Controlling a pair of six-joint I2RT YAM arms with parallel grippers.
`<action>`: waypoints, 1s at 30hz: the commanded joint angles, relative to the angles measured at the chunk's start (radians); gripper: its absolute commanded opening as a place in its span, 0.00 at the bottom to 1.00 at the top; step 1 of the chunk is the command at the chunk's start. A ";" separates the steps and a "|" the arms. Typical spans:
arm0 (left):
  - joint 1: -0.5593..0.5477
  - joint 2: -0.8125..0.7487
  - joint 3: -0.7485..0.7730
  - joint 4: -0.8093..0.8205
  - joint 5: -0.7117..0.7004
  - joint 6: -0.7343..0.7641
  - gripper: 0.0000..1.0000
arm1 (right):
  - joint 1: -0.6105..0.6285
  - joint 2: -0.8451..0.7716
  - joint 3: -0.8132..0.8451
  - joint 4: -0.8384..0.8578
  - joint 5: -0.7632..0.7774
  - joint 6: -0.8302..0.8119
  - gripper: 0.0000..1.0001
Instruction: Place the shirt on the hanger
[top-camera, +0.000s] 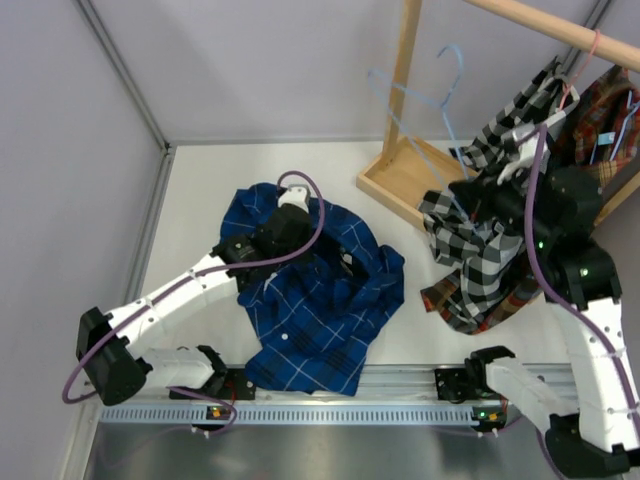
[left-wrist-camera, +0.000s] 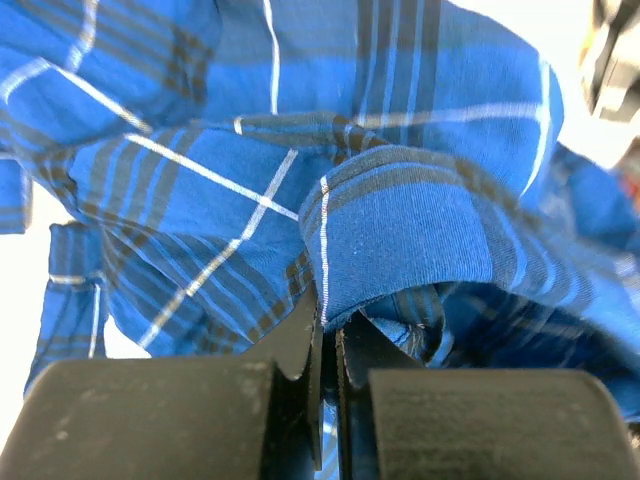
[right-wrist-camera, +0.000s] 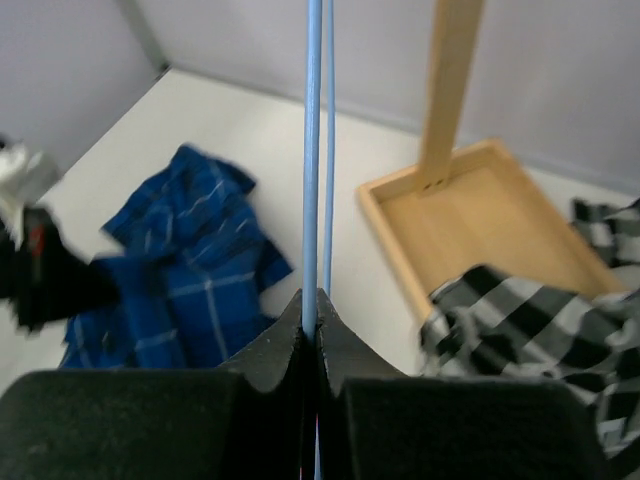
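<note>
White counter (top-camera: 200, 190) carries the dark blue plaid shirt (top-camera: 320, 330), crumpled mid-counter toward the near edge; no part is on the light-blue wire hanger (right-wrist-camera: 313, 150) yet. Left tool (left-wrist-camera: 328, 325), reaching from the near-left corner, is clamped on a shirt fold. Right tool (right-wrist-camera: 315, 305) pinches the hanger, raised by the right edge.

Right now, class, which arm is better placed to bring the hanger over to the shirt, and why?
Right. The right gripper is shut on the hanger, its blue wires between the fingers. The left gripper pinches a fold of the shirt on the table, so it is probably best kept there.
</note>
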 joint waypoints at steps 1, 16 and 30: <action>0.088 0.009 0.074 0.073 0.001 -0.030 0.00 | -0.010 -0.153 -0.153 0.011 -0.250 0.051 0.00; 0.275 0.221 0.241 0.115 0.278 -0.002 0.00 | 0.077 -0.439 -0.459 -0.200 -0.373 0.063 0.00; 0.297 0.263 0.267 0.133 0.450 -0.030 0.00 | 0.121 -0.337 -0.461 -0.239 -0.158 0.054 0.00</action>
